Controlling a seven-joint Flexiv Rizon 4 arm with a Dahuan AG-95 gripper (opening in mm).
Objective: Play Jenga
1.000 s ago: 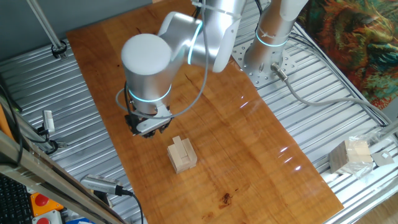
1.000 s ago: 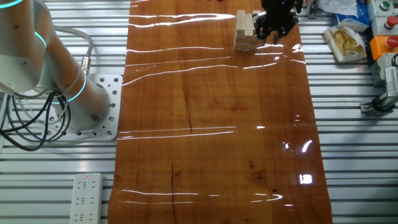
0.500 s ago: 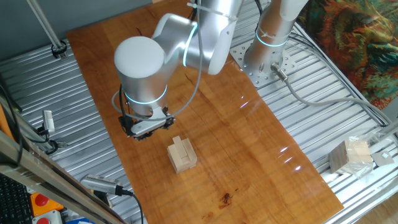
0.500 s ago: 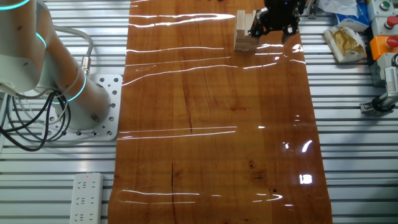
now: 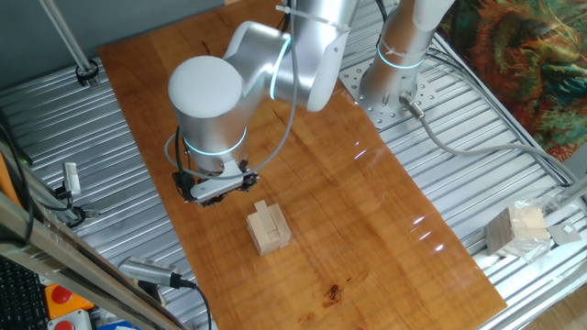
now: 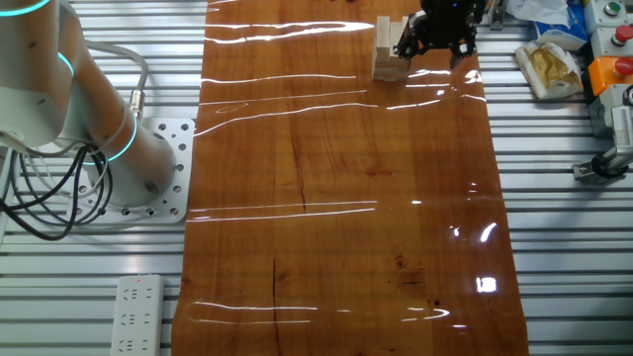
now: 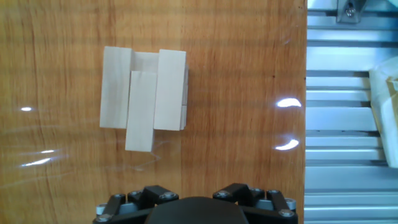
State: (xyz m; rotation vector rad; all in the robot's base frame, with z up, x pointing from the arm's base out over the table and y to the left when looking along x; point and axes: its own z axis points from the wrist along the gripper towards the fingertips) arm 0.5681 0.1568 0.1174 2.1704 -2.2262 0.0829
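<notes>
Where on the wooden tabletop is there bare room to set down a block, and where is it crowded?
Bare wood runs from the Jenga stack toward the arm's base plate, and along the table in the other fixed view. It is crowded only at the stack's end, where the gripper hangs beside it.

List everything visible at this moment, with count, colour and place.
Jenga stack: one, pale wood, on the table, middle block sticking out.
Table: one, glossy brown wood.
Wrapped block cube: one, pale, in clear plastic, on the metal frame beside the table.
Power strip: one, white, on the frame.
Patterned cloth: one, red and green, past the frame.
Arm: one, silver.
Gripper: one, black, beside the stack, holding nothing; jaw state unclear.
</notes>
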